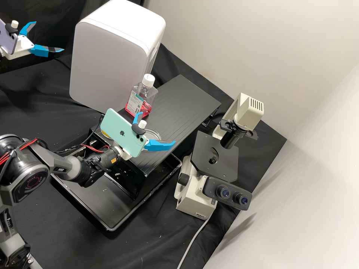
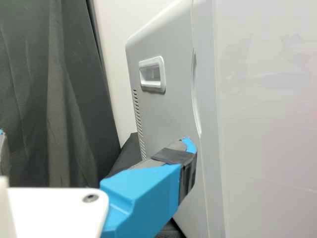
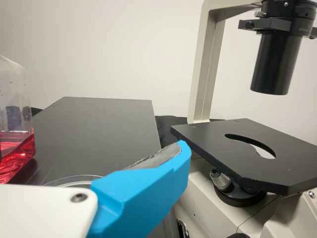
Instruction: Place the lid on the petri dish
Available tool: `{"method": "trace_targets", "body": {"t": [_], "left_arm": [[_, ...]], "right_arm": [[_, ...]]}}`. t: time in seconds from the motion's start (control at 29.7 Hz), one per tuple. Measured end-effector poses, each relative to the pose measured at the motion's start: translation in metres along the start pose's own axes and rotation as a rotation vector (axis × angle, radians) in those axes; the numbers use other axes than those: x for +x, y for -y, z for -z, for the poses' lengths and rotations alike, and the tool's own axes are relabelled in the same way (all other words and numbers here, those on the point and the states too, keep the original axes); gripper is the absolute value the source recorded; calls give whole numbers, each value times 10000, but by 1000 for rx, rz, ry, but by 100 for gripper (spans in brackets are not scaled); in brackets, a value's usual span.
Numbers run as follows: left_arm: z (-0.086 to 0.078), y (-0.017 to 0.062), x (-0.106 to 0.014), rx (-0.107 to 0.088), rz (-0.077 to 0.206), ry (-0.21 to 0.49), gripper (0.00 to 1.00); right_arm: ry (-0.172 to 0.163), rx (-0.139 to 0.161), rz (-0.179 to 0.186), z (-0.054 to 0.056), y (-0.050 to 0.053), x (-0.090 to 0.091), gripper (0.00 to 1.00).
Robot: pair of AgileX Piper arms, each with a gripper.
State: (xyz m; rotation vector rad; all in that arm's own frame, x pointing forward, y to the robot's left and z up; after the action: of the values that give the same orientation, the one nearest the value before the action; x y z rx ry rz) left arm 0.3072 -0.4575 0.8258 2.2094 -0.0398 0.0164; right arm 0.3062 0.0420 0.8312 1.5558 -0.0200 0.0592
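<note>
Your right gripper [image 1: 158, 127] hangs wide open, holding nothing; the petri dish [image 1: 150, 133] sits on the black platform [image 1: 187, 101] just beneath the gap between its fingers. Your left gripper [image 1: 49, 36] is spread and empty too, well apart from the dish.

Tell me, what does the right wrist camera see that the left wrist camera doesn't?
The right wrist view takes in the microscope, with its black stage and the dark lens barrel above it. It also has a flask of red liquid, the black platform and the clear rim of the petri dish. The left wrist view instead has a big white appliance with a recessed handle and vent slits, plus a dark curtain. Shared: a pale wall behind and a finger up close, the right arm's blue finger in one, the left arm's blue finger in the other.
</note>
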Motion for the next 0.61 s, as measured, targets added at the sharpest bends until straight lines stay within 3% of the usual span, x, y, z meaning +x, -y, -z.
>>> {"method": "trace_targets", "body": {"t": [0.4, 0.54, 0.61], "left_arm": [[0, 0, 0, 0, 0, 0, 100], [31, 41, -45, -6, 20, 8, 100], [76, 91, -114, -14, 44, -2, 100]], "right_arm": [[0, 0, 0, 0, 0, 0, 100], [0, 0, 0, 0, 0, 0, 100], [0, 0, 0, 0, 0, 0, 100]]}}
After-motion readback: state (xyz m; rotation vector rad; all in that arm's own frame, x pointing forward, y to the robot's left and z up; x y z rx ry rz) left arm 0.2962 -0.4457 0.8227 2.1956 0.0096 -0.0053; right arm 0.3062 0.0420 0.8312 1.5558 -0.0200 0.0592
